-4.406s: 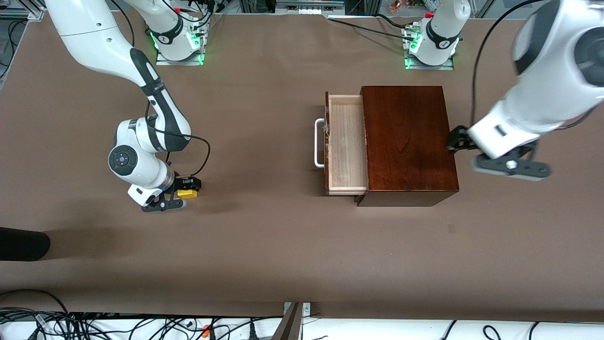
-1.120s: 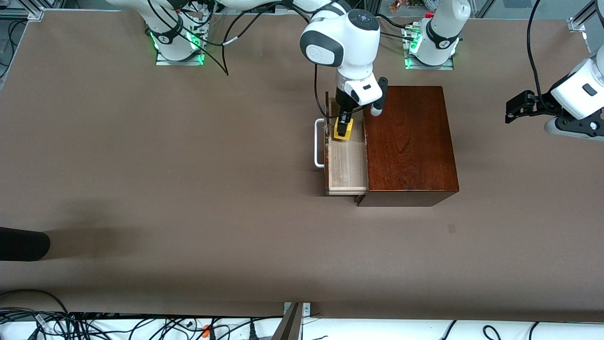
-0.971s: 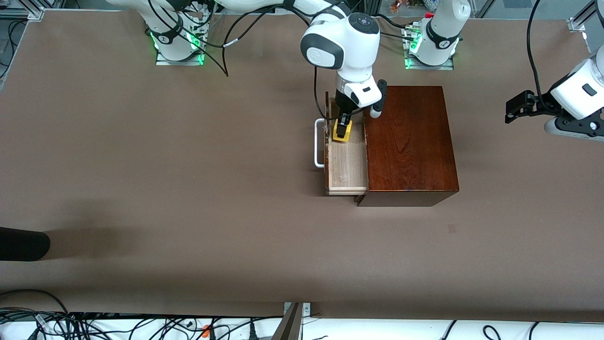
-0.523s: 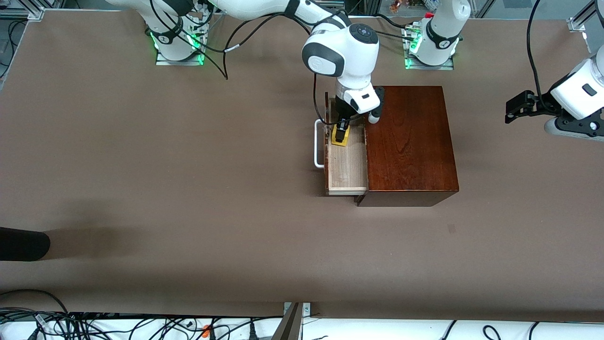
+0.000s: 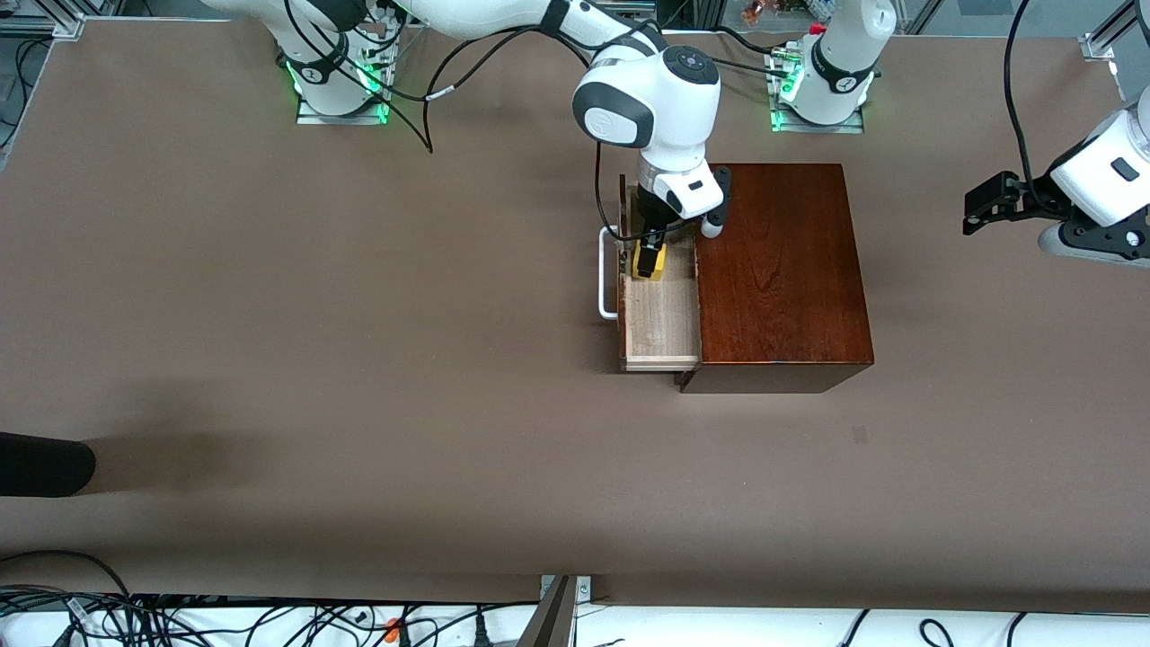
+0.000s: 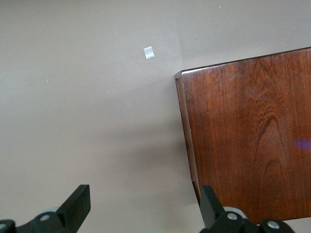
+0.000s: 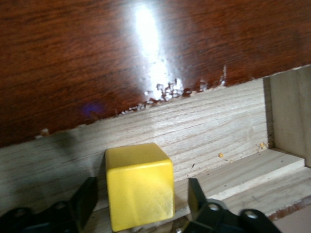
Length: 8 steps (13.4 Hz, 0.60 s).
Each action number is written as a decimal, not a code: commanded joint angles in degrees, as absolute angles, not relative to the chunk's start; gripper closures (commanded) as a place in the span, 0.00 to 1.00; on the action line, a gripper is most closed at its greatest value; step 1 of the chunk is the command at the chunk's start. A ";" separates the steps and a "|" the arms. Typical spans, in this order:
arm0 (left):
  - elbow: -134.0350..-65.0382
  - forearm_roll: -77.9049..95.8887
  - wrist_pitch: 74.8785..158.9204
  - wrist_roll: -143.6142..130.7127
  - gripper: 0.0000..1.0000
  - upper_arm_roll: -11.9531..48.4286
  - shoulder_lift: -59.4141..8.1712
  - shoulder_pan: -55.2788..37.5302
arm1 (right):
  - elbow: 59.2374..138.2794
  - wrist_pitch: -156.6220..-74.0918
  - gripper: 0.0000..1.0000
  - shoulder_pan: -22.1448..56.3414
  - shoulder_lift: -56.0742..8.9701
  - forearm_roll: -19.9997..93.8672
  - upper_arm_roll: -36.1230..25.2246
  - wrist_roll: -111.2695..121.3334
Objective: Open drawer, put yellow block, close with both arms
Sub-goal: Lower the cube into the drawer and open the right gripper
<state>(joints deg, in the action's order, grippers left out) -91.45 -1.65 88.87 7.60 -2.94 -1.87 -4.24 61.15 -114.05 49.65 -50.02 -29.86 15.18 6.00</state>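
Both fingers (image 7: 85,199) of the right gripper (image 7: 141,204) are spread apart, the yellow block (image 7: 140,184) set between them in the drawer (image 5: 662,314); the left gripper (image 6: 141,213) is held open over the table (image 6: 87,121)

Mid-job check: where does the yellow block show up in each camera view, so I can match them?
Front view: the yellow block sits in the open drawer, under the right gripper.
Right wrist view: the block is low in the picture, between the open fingers, clear of both.
Left wrist view: not in it.
Shared landmark: the dark box, also in the left wrist view.
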 commanded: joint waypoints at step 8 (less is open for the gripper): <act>-87.64 1.13 88.33 8.79 0.00 -2.72 -6.41 -4.93 | 59.50 -100.40 0.00 42.12 -34.83 -17.34 14.94 6.59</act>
